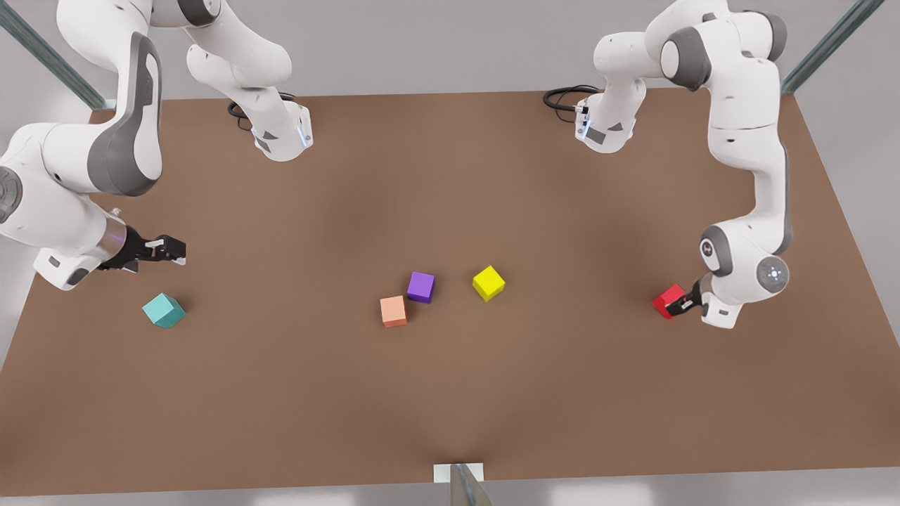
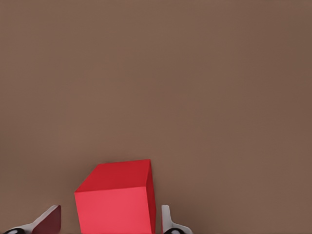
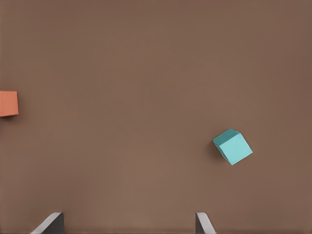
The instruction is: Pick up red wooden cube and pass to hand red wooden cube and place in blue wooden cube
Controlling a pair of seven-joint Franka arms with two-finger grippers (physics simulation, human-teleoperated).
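The red wooden cube [image 1: 667, 300] rests on the brown table [image 1: 450, 393] at the front view's right. My left gripper [image 1: 682, 305] is down at it. In the left wrist view the red wooden cube [image 2: 117, 200] sits between the left gripper [image 2: 111, 217] fingers, with a narrow gap on each side, so the gripper is open around it. The blue wooden cube [image 1: 164, 310], teal in colour, lies at the front view's left. My right gripper [image 1: 177, 251] hovers open just behind it, nothing between its fingers [image 3: 51, 223]. The blue wooden cube [image 3: 232, 146] lies ahead of that gripper.
A salmon cube [image 1: 394, 310], a purple cube [image 1: 420, 287] and a yellow cube [image 1: 488, 282] lie near the table's middle. The salmon cube [image 3: 8, 103] also shows at the right wrist view's edge. Both arm bases stand at the table's far side.
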